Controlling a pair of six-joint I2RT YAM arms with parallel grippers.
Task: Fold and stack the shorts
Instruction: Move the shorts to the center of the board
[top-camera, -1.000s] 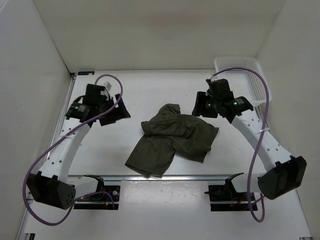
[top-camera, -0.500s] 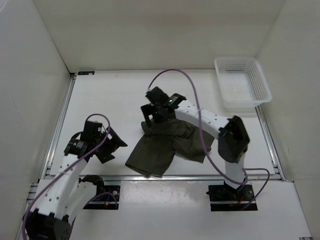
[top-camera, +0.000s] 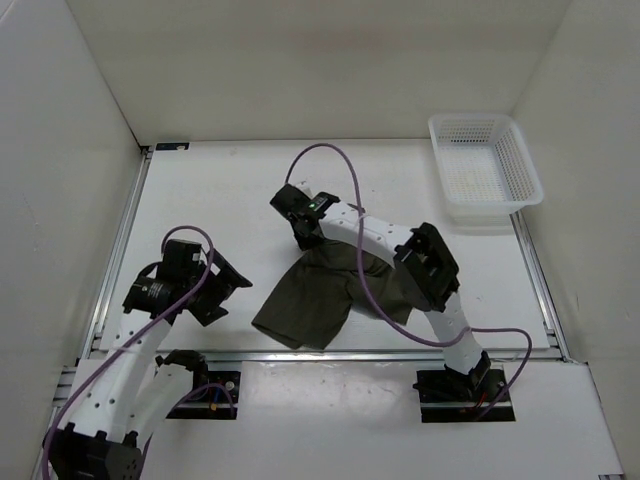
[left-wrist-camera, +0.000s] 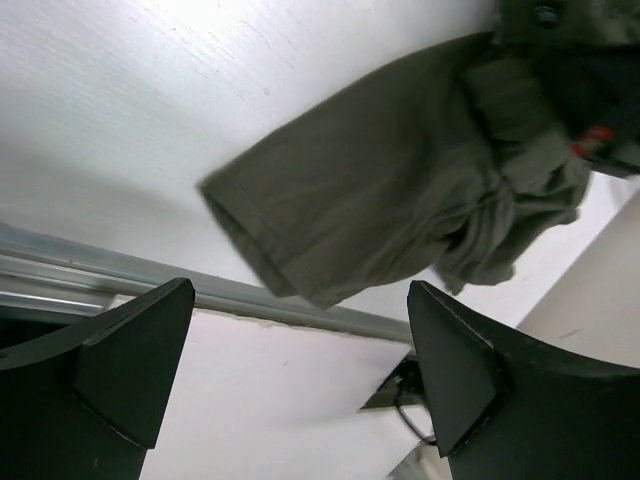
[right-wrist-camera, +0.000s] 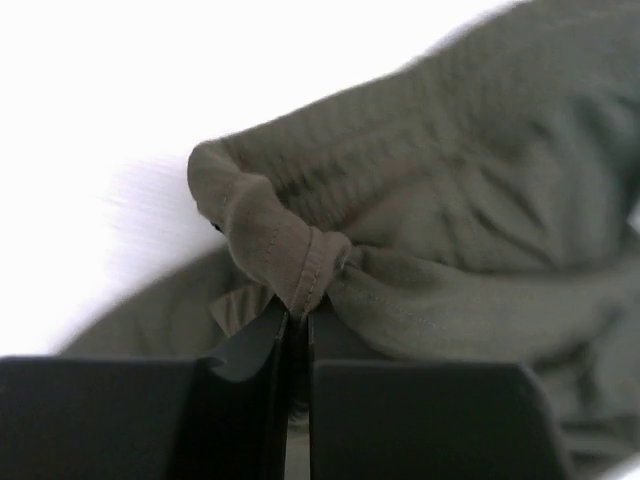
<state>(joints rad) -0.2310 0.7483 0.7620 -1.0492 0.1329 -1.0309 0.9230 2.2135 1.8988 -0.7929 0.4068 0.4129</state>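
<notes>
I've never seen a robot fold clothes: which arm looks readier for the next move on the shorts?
Right, probably. The right pincer is shut on a bunched edge of the shorts, so it can pull them out. The left pincer hangs open beside the shorts, touching nothing.

Right claw (right-wrist-camera: 297, 322) now tight on shorts (right-wrist-camera: 450, 210)

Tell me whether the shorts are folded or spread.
Neither: the shorts are crumpled. One leg lies flat, the rest is bunched, with the right hand shut on a pinch of fabric.
</notes>
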